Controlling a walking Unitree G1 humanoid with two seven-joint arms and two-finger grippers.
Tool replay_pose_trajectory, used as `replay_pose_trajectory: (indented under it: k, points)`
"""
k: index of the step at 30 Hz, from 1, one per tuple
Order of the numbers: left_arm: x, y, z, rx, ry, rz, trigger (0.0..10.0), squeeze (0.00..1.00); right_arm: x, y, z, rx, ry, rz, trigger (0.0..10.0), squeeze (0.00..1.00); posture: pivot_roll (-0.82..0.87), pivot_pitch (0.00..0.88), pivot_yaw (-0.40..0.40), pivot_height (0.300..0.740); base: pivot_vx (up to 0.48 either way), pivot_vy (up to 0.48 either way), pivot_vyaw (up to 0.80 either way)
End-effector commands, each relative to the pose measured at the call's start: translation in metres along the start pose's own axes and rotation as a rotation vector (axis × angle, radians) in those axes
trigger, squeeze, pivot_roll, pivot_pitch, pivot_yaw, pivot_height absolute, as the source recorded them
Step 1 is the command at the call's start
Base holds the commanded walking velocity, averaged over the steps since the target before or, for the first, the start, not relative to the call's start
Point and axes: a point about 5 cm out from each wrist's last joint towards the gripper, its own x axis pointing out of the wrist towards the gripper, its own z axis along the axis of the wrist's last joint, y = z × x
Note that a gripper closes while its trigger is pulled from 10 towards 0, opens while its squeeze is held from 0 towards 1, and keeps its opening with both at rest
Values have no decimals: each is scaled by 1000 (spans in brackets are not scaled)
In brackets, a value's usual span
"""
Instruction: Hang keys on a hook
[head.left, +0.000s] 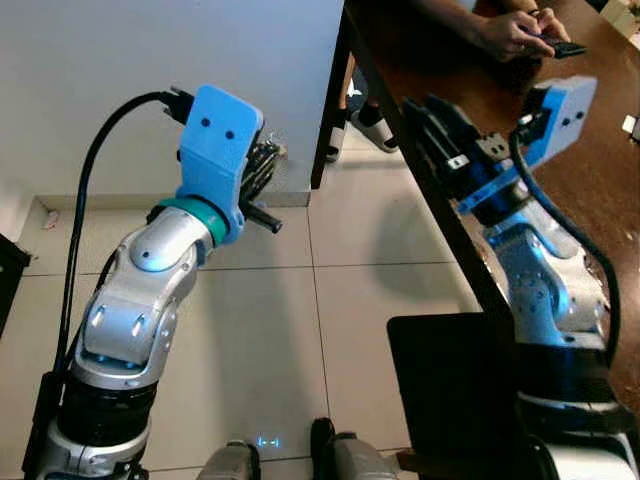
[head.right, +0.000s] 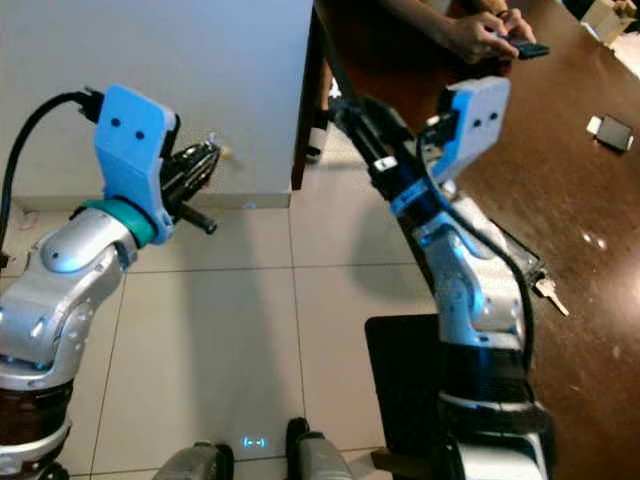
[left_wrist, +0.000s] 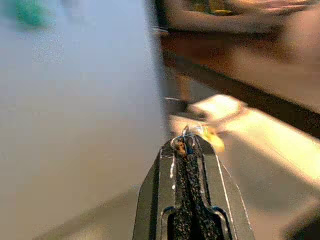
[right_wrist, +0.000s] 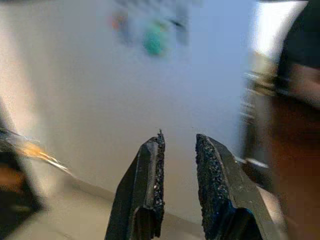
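Pale floor tiles (head.left: 330, 330) run under the robot up to a white wall (head.left: 120, 60). On the right a dark brown table (head.right: 590, 200) stretches away; a key (head.right: 552, 296) lies on it just beside the right arm, and a small white object (head.right: 610, 130) sits farther along. The left gripper (left_wrist: 187, 145) is raised before the wall, fingers clenched on the keys (left_wrist: 192, 135), whose ring and yellowish tag poke past the tips. The right gripper (right_wrist: 177, 145) is lifted at the table edge, fingers slightly apart, holding nothing. At the far end, a person's hands (head.left: 515, 30) hold a phone (head.left: 565, 47) over the table.
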Motion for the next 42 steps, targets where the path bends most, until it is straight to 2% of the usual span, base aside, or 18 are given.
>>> replay_pose_trajectory:
  k: [1,2,4,6,8,11,19,35,42]
  points:
    - [-7,15,-2,34,-17,150,10000,0,-14,-5,-20,-32,75,-89,10000,0,86,197,8,740,0,0,0]
    - [-7,15,-2,34,-17,150,10000,0,-14,-5,-20,-32,75,-89,10000,0,86,197,8,740,0,0,0]
    - [-18,29,-3,18,-17,255,10000,0,-19,5,-25,-23,96,-61,10000,0,97,202,-2,740,0,0,0]
    - [-18,29,-3,18,-17,255,10000,0,-19,5,-25,-23,96,-61,10000,0,97,202,-2,740,0,0,0]
    - [-27,41,-2,22,-18,327,10000,0,-23,14,-28,-41,122,-5,10000,0,105,201,-11,740,0,0,0]
    - [-27,47,0,48,-35,355,10000,0,-22,17,-28,-74,127,12,10000,0,106,198,-12,740,0,0,0]
    - [-16,47,7,65,-94,374,10000,0,-13,13,-23,-106,82,-31,10000,0,93,183,-14,740,0,0,0]
    - [-5,46,17,48,-143,386,10000,0,-14,14,-22,-114,79,-34,10000,0,90,177,-18,740,344,0,0]
    - [2,45,43,40,-248,361,10000,0,-13,15,-24,-113,77,-28,10000,0,89,178,-21,740,344,0,0]
